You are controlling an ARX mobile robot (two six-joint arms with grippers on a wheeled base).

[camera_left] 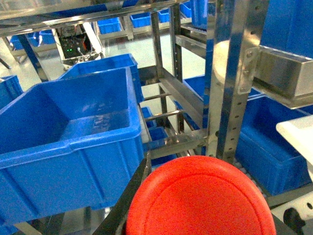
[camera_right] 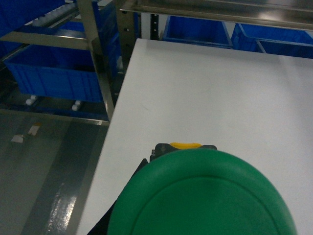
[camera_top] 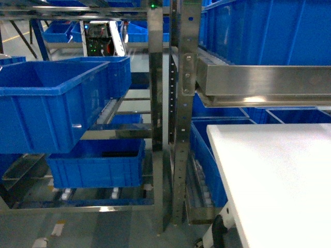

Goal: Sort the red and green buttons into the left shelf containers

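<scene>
Left wrist-mounted view: red button (camera_left: 200, 198) fills the near frame, green button (camera_right: 200, 193) likewise in the right wrist-mounted view; both look light, rigid, slick-domed, so grip the body; claw states cannot be told

The upright post (camera_top: 178, 129) stands mid-scene in the head view. Left of the post, two deep bins sit on the upper shelf: the near bin (camera_top: 46, 103) in front, the far bin (camera_top: 111, 72) just behind it and touching. Below them, left of the post, a lower bin (camera_top: 95, 163) rests on a lower shelf. Right of the post, the table (camera_top: 279, 175) lies nearest the camera, with a steel rail (camera_top: 258, 80) above it and more bins (camera_top: 269, 28) on the shelf above the rail. Far behind the post's left side stands a machine (camera_top: 98, 39).
</scene>
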